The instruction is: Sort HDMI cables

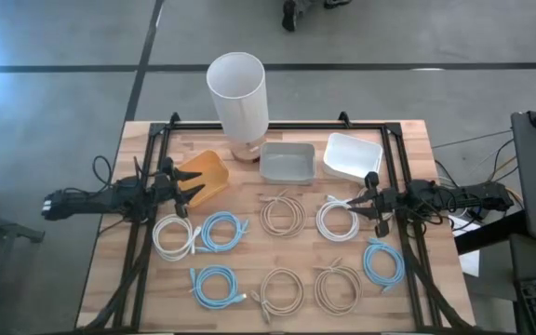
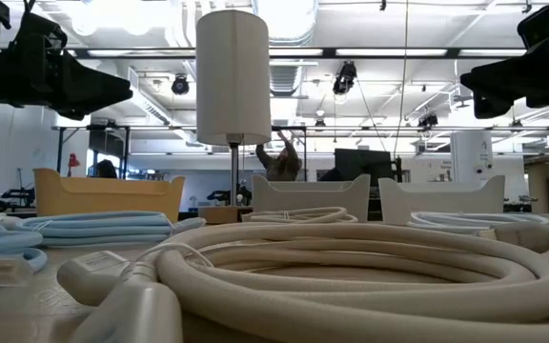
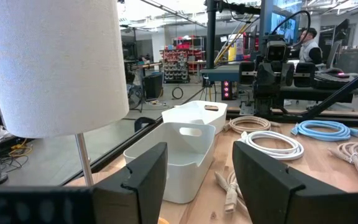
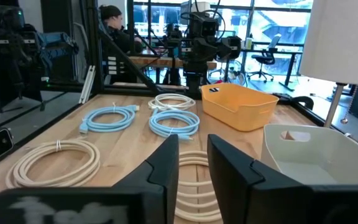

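From above, the left gripper (image 1: pixel 186 189) hovers parted beside the orange tray (image 1: pixel 207 174); the right gripper (image 1: pixel 368 201), parted too, hovers across the table from that tray. Eight coiled HDMI cables (image 1: pixel 282 216) lie in front of that tray, white, blue, beige.

Wrist views confirm empty parted fingers (image 3: pixel 143 174).

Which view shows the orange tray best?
The high view: the orange plastic tray lies at the table's back left, beside the left hand. The right wrist view shows it obliquely, the low view one side wall, the left wrist view nothing.
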You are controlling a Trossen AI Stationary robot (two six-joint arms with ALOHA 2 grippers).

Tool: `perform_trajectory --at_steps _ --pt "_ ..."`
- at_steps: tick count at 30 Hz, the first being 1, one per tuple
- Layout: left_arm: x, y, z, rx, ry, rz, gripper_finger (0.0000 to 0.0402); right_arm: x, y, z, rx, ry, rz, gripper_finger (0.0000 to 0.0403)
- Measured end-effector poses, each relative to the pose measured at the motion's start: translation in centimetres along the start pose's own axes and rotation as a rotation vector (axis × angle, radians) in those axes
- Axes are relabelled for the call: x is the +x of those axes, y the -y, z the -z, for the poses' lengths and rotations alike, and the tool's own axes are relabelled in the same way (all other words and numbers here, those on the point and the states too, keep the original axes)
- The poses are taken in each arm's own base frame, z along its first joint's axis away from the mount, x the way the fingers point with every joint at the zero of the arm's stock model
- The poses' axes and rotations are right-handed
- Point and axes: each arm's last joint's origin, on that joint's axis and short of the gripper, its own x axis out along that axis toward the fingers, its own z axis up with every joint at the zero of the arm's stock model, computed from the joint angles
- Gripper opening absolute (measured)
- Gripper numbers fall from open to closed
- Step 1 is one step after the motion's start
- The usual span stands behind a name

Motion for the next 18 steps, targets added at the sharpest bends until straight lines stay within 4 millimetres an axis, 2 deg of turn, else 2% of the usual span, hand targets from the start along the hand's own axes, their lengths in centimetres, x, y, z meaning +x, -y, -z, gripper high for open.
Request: perform_trajectory --at_steps 18 --pt "0.00 0.00 0.01 0.000 0.000 0.000 0.0193 0.00 0.00 0.01 0.000 0.000 0.000 0.0068"
